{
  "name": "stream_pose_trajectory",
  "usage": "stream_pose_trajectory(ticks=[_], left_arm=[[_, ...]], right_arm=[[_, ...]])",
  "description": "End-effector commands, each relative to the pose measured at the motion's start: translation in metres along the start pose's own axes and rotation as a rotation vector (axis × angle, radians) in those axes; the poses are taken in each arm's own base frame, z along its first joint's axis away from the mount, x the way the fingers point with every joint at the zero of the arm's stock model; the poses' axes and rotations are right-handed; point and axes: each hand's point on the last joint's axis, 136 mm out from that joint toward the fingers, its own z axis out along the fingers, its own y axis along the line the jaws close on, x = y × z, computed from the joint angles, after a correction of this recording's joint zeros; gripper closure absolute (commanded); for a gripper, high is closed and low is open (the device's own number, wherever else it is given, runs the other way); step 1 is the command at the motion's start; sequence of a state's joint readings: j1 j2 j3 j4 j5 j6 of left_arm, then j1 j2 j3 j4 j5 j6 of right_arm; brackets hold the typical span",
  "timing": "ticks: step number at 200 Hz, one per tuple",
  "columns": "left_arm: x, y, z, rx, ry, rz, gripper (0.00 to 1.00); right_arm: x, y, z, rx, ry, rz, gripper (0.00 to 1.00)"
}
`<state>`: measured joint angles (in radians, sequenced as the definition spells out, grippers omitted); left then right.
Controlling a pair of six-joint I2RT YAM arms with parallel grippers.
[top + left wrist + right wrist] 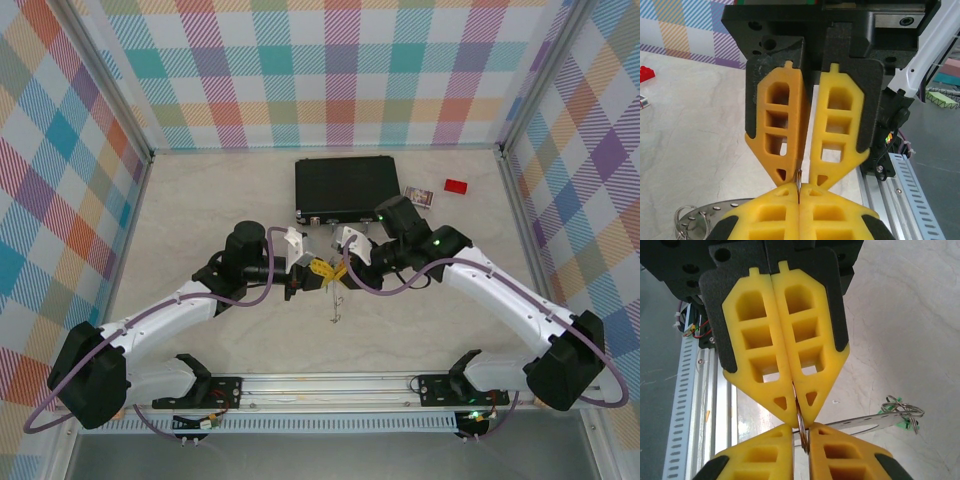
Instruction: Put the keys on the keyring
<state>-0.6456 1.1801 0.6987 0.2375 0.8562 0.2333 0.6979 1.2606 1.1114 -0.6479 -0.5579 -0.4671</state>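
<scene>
Right wrist: keys (903, 426) half-hidden behind keyring (860, 423)

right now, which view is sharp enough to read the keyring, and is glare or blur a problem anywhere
Right wrist: best view, the keyring is sharp with a bright sheen, the green keys at its end small and softer. Left wrist: the keyring sits cropped at the bottom edge, background soft. Top external: even light, faint shadows, the keyring only a thin sliver.
</scene>
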Motion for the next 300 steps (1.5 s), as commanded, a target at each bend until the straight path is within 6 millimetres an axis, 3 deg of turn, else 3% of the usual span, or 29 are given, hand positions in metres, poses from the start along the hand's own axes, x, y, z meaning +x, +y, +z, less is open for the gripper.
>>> stream_pose_trajectory(ticks=[1, 28, 46, 89, 101, 118, 136, 169, 248, 300], left_arm=[[-0.025, -0.005, -0.003, 0.011, -0.053, 0.082, 1.00], [-0.025, -0.005, -0.004, 0.009, -0.052, 0.083, 1.00], [-0.026, -0.006, -0.004, 0.011, -0.054, 0.085, 1.00], [-0.027, -0.004, -0.004, 0.006, -0.059, 0.080, 1.00], [-0.029, -0.003, -0.004, -0.006, -0.069, 0.075, 0.88], [-0.037, -0.002, -0.007, -0.025, -0.097, 0.068, 0.79], [-0.054, -0.005, -0.013, -0.040, -0.157, 0.058, 0.78], [-0.083, -0.007, -0.031, -0.106, -0.298, 0.079, 0.65], [-0.088, -0.002, -0.039, -0.142, -0.403, 0.009, 0.61], [-0.087, 0.001, -0.050, -0.191, -0.435, 0.009, 0.59]], right_arm=[[-0.004, 0.012, -0.005, -0.032, -0.030, -0.039, 0.92], [-0.002, 0.012, -0.005, -0.028, -0.025, -0.039, 0.93], [-0.003, 0.012, -0.005, -0.027, -0.035, -0.038, 1.00], [-0.008, 0.015, -0.004, -0.048, -0.062, -0.032, 1.00], [-0.010, 0.014, -0.004, -0.043, -0.074, -0.033, 1.00], [-0.014, 0.014, -0.004, -0.033, -0.113, -0.037, 1.00], [-0.020, 0.012, -0.006, -0.014, -0.172, -0.052, 1.00], [-0.035, 0.010, -0.013, 0.020, -0.293, -0.072, 1.00], [-0.073, -0.001, -0.042, 0.162, -0.625, -0.135, 1.00], [-0.083, -0.004, -0.056, 0.187, -0.751, -0.113, 1.00]])
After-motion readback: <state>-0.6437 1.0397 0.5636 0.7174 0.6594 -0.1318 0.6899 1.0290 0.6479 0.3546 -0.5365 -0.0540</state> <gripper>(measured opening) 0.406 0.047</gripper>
